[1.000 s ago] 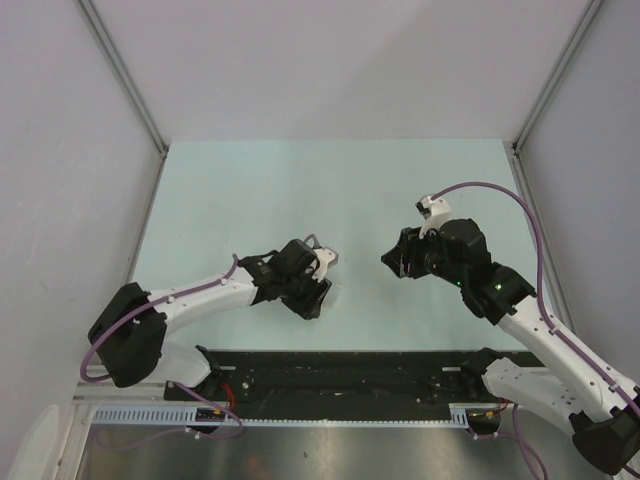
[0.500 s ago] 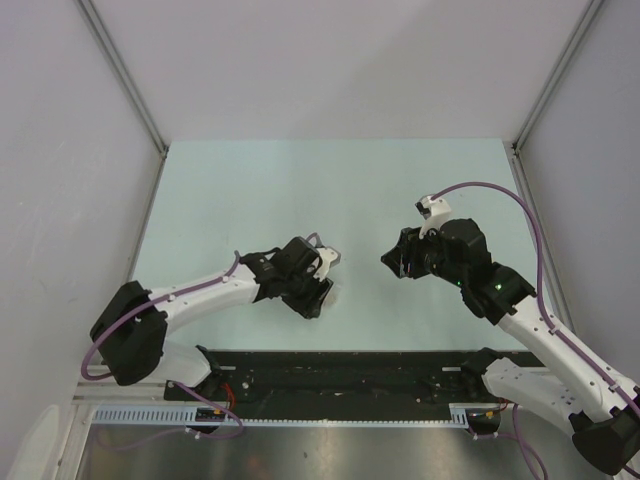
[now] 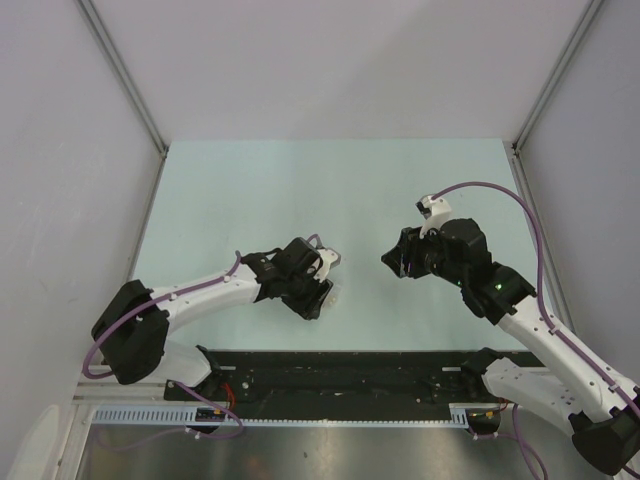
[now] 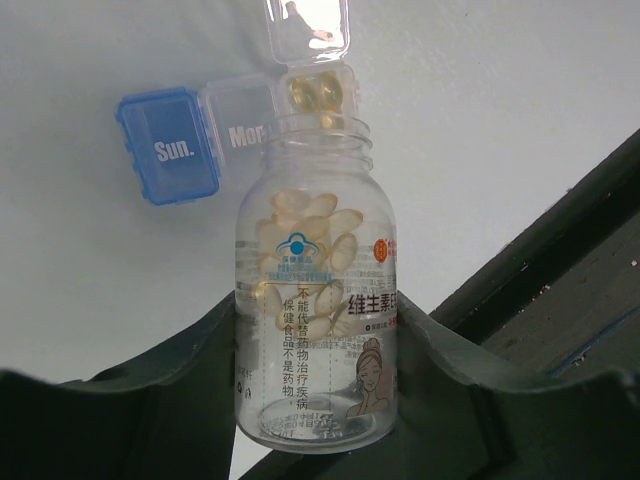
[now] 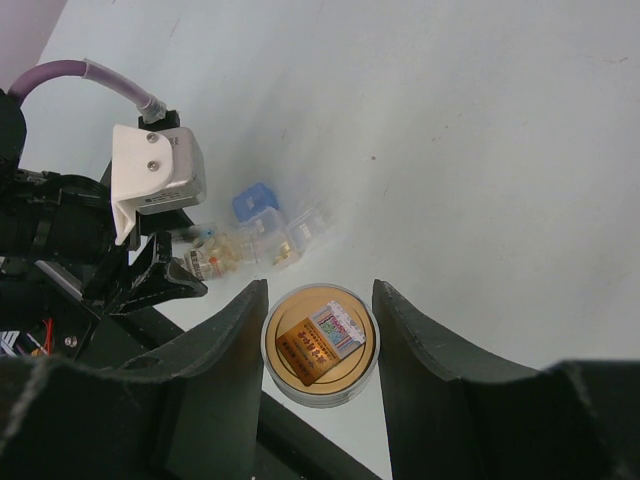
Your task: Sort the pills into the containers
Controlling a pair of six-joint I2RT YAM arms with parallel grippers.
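Down at the near edge of the counter [image 3: 300, 190], left of centre, the left fingers [image 3: 319, 299] are clamped on a clear bottle [image 4: 316, 280], one on each flank, about as far apart as the bottle is wide. The bottle is open at the neck and roughly half full of pale yellow pills [image 4: 305, 235], and printed labels run down its side.

Its mouth sits right at a pill organiser [image 4: 237, 125] lying on the counter just beyond. One compartment has its clear lid [image 4: 307, 28] flipped up, and a few amber capsules [image 4: 315, 92] lie inside it, just past the bottle's rim. Next along is a clear cell marked "Mon", and then a blue-lidded cell [image 4: 168, 146] marked "Sun.", which is shut.

Over to the right, the right fingers [image 3: 392, 262] hang above the counter, closed on a round orange-tan piece [image 5: 320, 345] that is seen end-on with a small label across its face. Whether it is a jar or a cap, I cannot tell. It is held well apart from the bottle and the organiser, with bare counter beyond.
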